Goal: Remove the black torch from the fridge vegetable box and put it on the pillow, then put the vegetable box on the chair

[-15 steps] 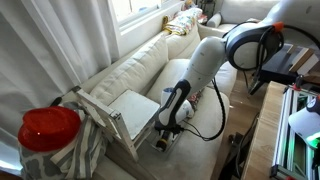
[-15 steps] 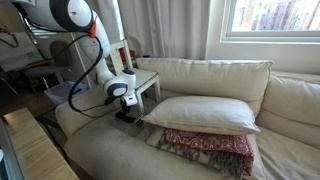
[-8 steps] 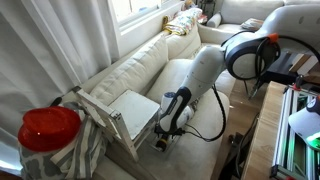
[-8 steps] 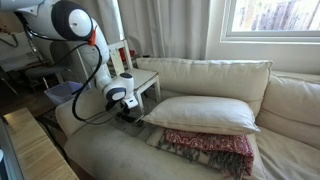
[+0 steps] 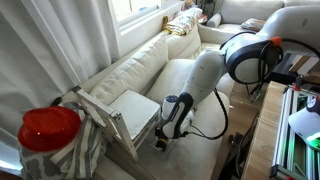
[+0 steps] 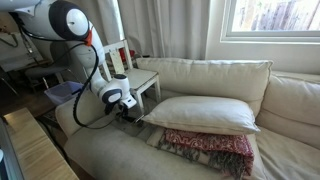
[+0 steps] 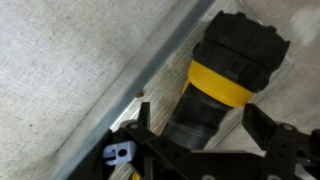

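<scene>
Wrist view showed the gripper (image 7: pixel 200 128), lowered since a second ago, jaws spread astride the torch (image 7: pixel 232 55); grasp seemingly next.

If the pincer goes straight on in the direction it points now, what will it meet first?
The pincer would most likely meet the black torch first: in the wrist view the torch lies directly ahead, between the open fingers. How much gap remains is unclear from this picture.

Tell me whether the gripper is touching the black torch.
Cannot tell. Wrist view: black torch lies between the fingers, gap showing at one, the other merging darkly.
</scene>
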